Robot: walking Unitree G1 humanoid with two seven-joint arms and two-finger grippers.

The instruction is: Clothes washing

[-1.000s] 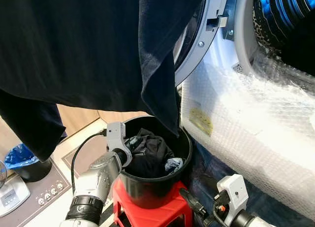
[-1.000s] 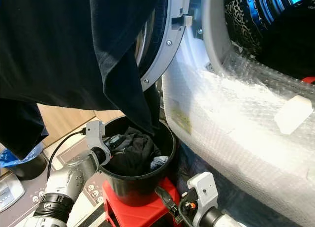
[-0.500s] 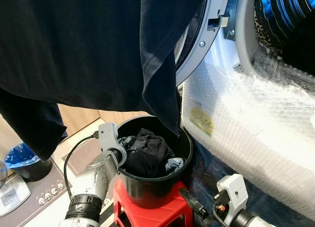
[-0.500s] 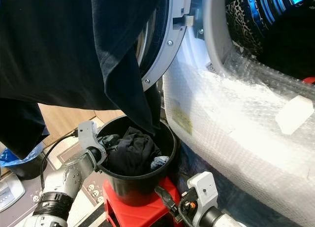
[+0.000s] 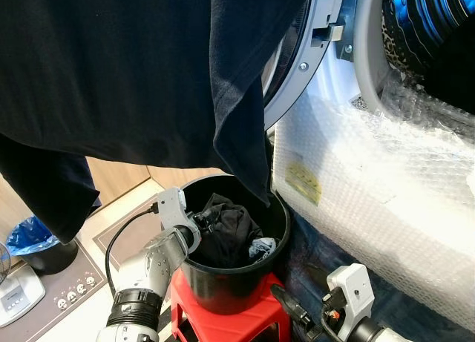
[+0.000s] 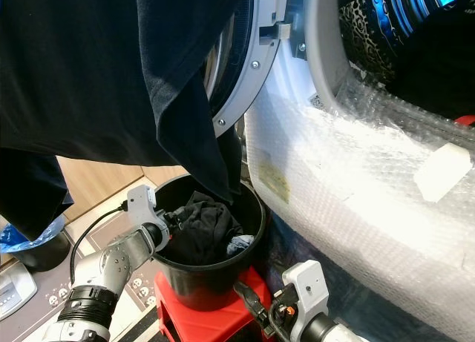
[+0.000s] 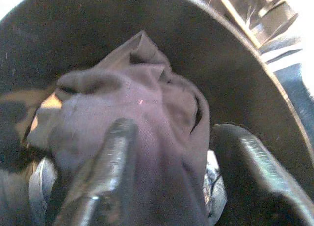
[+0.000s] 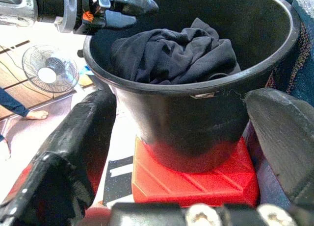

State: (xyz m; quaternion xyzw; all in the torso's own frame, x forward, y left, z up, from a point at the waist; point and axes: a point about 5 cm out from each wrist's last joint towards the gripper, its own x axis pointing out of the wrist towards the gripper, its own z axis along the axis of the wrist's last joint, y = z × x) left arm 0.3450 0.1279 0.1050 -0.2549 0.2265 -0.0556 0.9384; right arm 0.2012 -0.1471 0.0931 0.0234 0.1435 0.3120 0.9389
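Observation:
A black bucket (image 5: 279, 209) stands on a red stool (image 5: 223, 321) and holds a heap of dark clothes (image 7: 147, 103). My left gripper (image 5: 203, 222) reaches over the bucket's near rim, open, with its fingers (image 7: 115, 152) straddling the top dark garment. My right gripper (image 8: 176, 133) hangs low beside the stool, open and apart from the bucket (image 8: 196, 88). A large dark garment (image 5: 133, 75) hangs across the upper view, its corner dangling just above the bucket.
The washing machine's front, wrapped in bubble wrap (image 5: 371, 179), stands at the right with its door (image 5: 297, 67) swung open and the drum (image 5: 430, 30) above. On the floor at left are a blue-lined bin (image 5: 37, 242), a white scale (image 5: 70, 294) and a small fan (image 8: 49, 71).
My left wrist drew back towards the left, then came forward again, and its fingers now sit deeper over the clothes in the bucket. The right arm has stayed put.

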